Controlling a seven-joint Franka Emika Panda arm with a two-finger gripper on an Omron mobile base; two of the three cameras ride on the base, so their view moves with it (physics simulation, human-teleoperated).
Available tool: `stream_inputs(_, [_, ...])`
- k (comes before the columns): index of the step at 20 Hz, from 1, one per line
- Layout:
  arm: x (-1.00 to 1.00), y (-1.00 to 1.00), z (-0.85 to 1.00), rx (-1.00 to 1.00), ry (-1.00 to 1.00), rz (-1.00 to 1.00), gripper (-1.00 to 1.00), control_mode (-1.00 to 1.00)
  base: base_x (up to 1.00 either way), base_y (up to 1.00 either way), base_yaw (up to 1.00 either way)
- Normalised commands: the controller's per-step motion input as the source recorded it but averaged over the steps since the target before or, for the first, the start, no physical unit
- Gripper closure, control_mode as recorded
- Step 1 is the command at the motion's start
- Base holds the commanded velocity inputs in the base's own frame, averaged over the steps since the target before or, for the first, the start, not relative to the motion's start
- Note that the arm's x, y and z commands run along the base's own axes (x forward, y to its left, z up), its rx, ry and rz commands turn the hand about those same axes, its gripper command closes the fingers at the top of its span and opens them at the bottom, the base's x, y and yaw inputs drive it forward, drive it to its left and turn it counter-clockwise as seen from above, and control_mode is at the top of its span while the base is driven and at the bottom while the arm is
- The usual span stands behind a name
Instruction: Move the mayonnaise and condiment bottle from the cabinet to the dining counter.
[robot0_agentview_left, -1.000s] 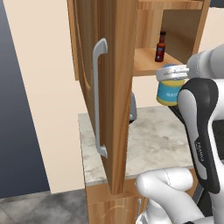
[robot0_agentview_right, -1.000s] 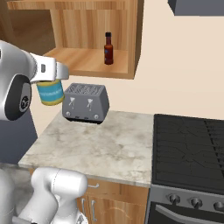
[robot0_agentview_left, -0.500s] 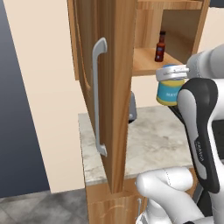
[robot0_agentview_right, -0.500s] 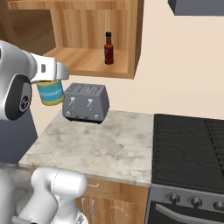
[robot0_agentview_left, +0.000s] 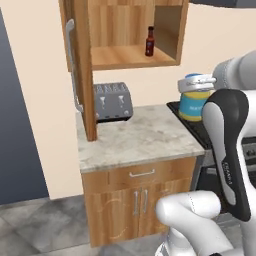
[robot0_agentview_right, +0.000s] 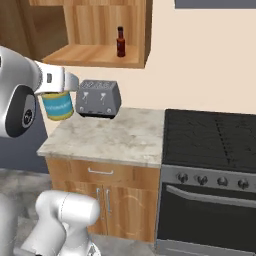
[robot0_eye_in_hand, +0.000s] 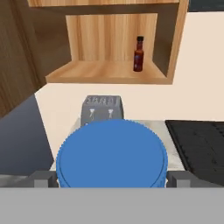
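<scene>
My gripper (robot0_agentview_left: 196, 83) is shut on the mayonnaise (robot0_agentview_left: 198, 103), a short jar with a blue lid and a blue and yellow label, held in the air in front of the counter. The jar (robot0_agentview_right: 56, 105) hangs left of the toaster in the right base view. In the hand view its blue lid (robot0_eye_in_hand: 113, 155) sits between the fingertips (robot0_eye_in_hand: 42, 177). The condiment bottle (robot0_agentview_left: 149, 41) (robot0_agentview_right: 120, 42) (robot0_eye_in_hand: 138, 54) stands upright at the right end of the shelf in the open cabinet (robot0_agentview_left: 131, 58). The cabinet door (robot0_agentview_left: 82, 65) hangs open to the left. The dining counter is out of view.
A grey toaster (robot0_agentview_left: 112, 101) (robot0_agentview_right: 100, 98) stands at the back of a small marble counter (robot0_agentview_left: 142, 140) over wood base cabinets (robot0_agentview_right: 112, 190). A black stove (robot0_agentview_right: 210, 142) with an oven adjoins it on the right. A dark wall panel is at far left.
The whole picture has shifted: the base has backed away from the cabinet, so more of the counter, stove and floor shows. The jar stays in the gripper.
</scene>
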Motion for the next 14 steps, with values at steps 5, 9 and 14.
stream_inputs(5, [0.00,0.00,0.00,0.00,0.00,0.00,1.00,1.00,0.00,-0.48,-0.49])
stream_inputs(9, [0.00,0.00,0.00,0.00,0.00,0.00,1.00,1.00,0.00,-0.65,-0.70])
stream_inputs(14, [0.00,0.00,0.00,0.00,0.00,0.00,1.00,1.00,0.00,-0.85,-0.66])
